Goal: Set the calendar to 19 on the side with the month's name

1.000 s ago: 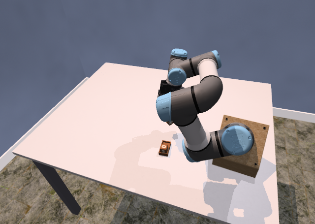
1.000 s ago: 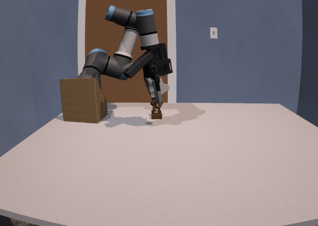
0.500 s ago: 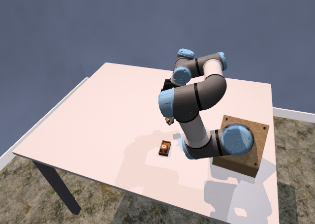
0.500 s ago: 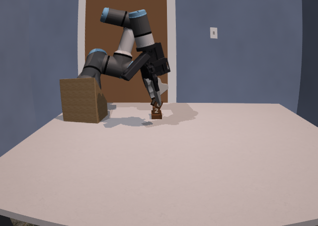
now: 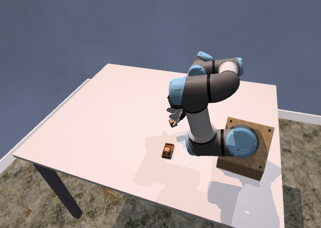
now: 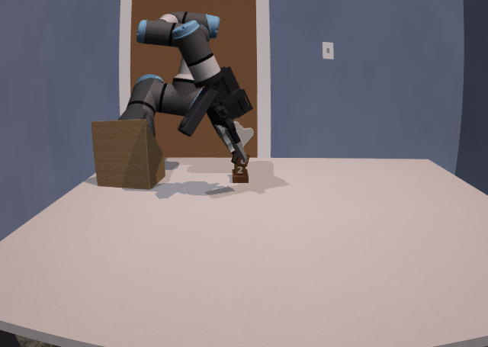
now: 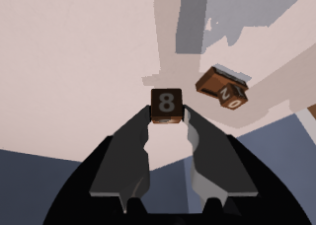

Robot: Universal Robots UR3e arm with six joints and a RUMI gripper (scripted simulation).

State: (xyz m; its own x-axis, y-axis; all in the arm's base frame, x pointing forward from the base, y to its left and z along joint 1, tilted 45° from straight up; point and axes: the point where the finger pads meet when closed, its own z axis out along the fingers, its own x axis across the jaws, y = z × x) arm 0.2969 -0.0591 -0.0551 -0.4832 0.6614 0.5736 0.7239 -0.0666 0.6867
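The robot's arm [image 5: 199, 124] [image 6: 193, 52] has dark grey rounded joints, pale tube parts, light blue round caps and thin black rings. Above the grey, shaped jaws [image 5: 173, 125] [image 6: 239, 157], the housing is black and boxy.

Wht table [image 5: 116, 111] [image 6: 244, 249] [image 7: 74, 47] w/ brn tray [image 5: 162, 157] [image 6: 240, 178] [image 7: 209, 82] & wooden base block [image 5: 238, 168] [image 6: 120, 154].

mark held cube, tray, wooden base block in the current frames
Held cube [image 7: 166, 103]: wrist view, face with the 8.
Tray [image 7: 209, 83]: wrist view, side wall.
Wooden base block [image 6: 118, 154]: exterior view, front face.
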